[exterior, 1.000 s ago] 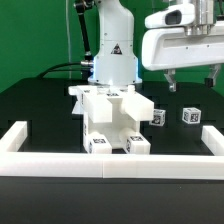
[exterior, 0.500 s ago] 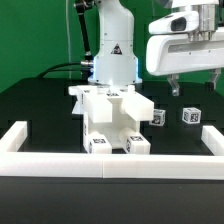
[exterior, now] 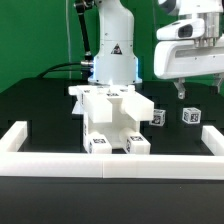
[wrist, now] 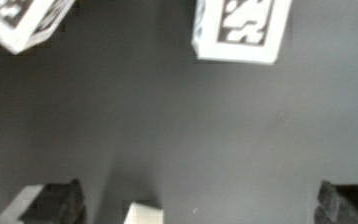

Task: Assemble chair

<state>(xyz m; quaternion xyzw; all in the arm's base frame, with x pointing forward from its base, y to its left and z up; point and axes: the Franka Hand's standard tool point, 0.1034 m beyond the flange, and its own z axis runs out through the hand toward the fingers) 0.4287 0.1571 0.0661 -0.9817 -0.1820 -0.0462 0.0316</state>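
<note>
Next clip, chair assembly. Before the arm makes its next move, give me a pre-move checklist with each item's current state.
1. The hand is open: ok, jaws stand wide apart.
2. The hand is empty: ok, the wrist view shows nothing between the fingers.
3. Loose parts in sight: ok, the outer block and the inner block lie on the table.
4. The hand is lined up on a block: not ok, neither sits between the fingers.
5. The part-built chair is clear of the hand: ok, it stands off to the exterior view's left.
6. Which block is meant: cannot tell.
</note>
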